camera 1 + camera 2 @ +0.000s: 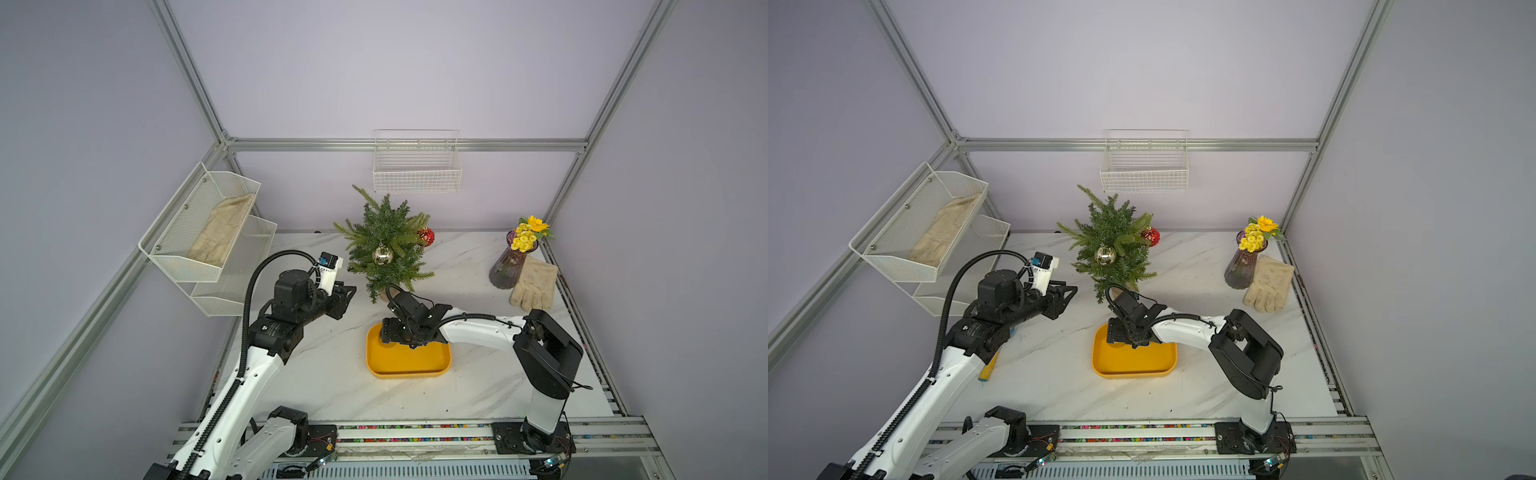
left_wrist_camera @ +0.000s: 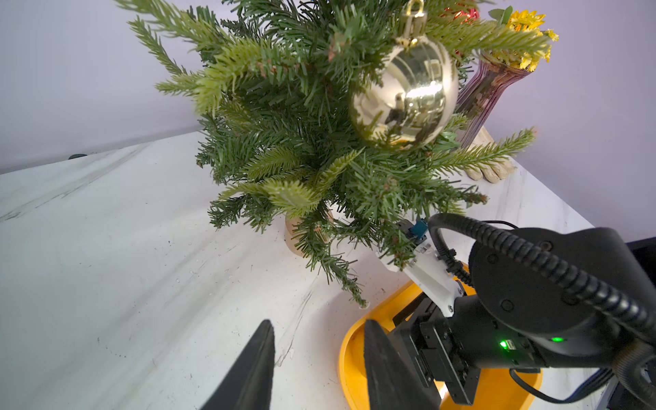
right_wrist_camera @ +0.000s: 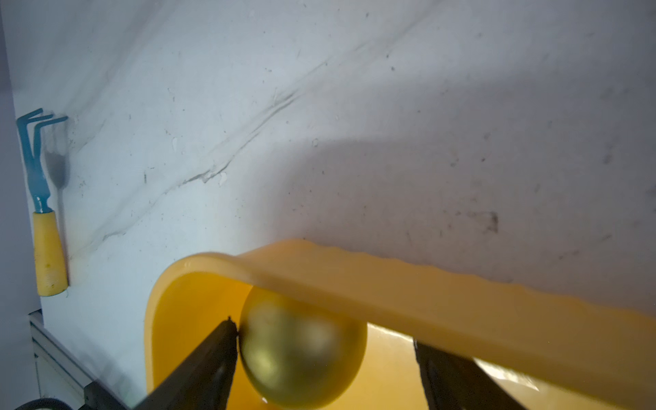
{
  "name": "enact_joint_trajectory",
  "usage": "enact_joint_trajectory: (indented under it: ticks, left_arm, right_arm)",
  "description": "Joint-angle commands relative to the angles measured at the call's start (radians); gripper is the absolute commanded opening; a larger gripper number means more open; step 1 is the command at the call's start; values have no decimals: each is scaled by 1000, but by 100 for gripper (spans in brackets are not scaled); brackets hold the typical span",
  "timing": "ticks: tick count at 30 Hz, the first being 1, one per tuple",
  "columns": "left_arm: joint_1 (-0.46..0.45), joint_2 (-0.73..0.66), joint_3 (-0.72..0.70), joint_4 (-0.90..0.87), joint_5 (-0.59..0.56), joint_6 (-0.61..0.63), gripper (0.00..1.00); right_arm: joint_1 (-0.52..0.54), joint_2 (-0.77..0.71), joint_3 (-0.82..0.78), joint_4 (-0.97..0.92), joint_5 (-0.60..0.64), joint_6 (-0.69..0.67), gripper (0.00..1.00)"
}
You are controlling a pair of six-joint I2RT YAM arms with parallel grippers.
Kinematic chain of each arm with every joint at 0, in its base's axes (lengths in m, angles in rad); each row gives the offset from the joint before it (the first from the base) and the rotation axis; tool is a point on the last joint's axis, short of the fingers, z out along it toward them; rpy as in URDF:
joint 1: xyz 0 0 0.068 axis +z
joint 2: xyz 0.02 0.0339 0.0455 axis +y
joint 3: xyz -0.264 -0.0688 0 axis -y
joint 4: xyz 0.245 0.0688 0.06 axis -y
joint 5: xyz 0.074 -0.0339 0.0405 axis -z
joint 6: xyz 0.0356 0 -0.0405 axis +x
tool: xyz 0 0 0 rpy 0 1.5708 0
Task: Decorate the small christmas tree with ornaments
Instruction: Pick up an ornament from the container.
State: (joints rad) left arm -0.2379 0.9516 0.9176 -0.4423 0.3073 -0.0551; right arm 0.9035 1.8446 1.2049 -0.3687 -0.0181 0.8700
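Gold bauble (image 3: 301, 348): lower centre of the right wrist view, in the yellow tray (image 3: 426, 284).
Right gripper (image 3: 324, 333): parted astride it, touching on one side, unclamped.
Left gripper (image 2: 318, 324): slightly parted, empty.
Handling: light, smooth, probably brittle (rolls easily); pinch gently across its middle.

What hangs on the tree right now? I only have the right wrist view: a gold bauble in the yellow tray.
Observer: A shiny mirrored bauble hangs on the near side of the small christmas tree.
Operator: Any other ornament up there?
Observer: A red bauble sits at the tree's right rear edge; whether it hangs, I cannot tell.
Operator: And the other arm?
Observer: The left gripper hovers open and empty beside the tree.
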Motion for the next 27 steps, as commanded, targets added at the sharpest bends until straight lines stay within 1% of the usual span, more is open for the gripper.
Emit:
enact_joint_trajectory:
  ticks: [1,6,12,15,20,27]
  left_arm:
    - [-3,-2,-38,23,18,28,42]
    - [-3,-4,-38,20,13,31,42]
    - [-3,-4,-40,17,7,31,42]
    - [-3,-4,-40,17,7,30,42]
    - [-2,-1,-38,16,7,31,42]
    - [-2,-2,-39,17,8,30,42]
  right_arm:
    - [10,10,30,-57,77,-6,79]
    - [12,-36,-3,-134,129,-12,76]
    - [12,-72,-39,-160,159,-5,75]
    - [8,-77,-51,-157,170,-5,74]
    - [-4,-96,-78,-115,159,-17,70]
    - [-11,-109,-119,-102,156,0,71]
